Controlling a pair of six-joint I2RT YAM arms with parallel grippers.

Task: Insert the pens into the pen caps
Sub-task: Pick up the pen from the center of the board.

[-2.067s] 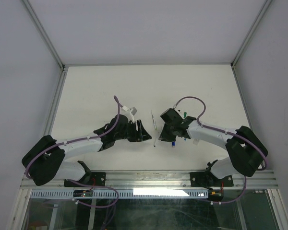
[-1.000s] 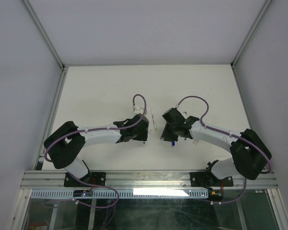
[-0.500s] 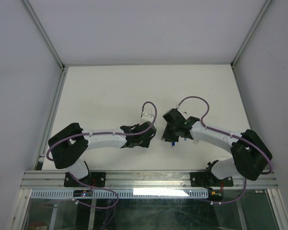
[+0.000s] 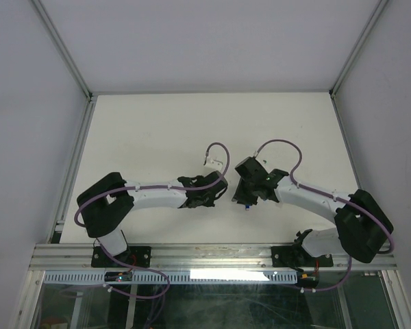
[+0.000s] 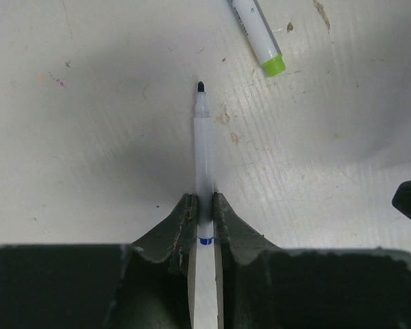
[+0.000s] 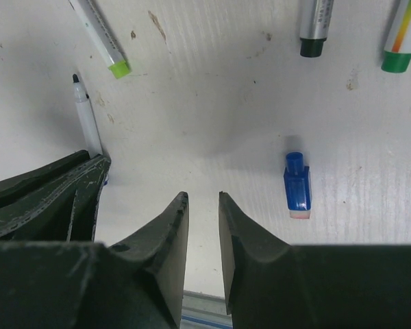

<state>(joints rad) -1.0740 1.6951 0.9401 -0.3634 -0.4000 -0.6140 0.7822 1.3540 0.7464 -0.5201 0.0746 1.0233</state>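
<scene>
The white table (image 4: 157, 130) under me is scuffed and dotted with small stains. My left arm (image 4: 154, 194) and right arm (image 4: 308, 197) both reach toward the middle of the overhead picture, wrists nearly meeting there.

My left gripper (image 5: 204, 200) sits at the bottom centre of its own view, fingers pinched tight on the black-tipped pen (image 5: 203, 147). It is a thin white barrel lying on the table and pointing straight up the frame, with a small black tip at the far end and a narrow blue band just behind my fingertips. My right gripper (image 6: 203, 200) has only a narrow gap between its fingers, and nothing in that gap.

In the upper left of the right wrist view lies a lime-ended pen (image 6: 99, 34), slanted and white. At the top right edge are a black-ended pen (image 6: 313, 24) and a green-ended pen (image 6: 401, 41), side by side but apart. The blue cap (image 6: 296, 186), short and stubby with a pale rim at its lower end, lies alone right of centre, near my right fingers but untouched.
</scene>
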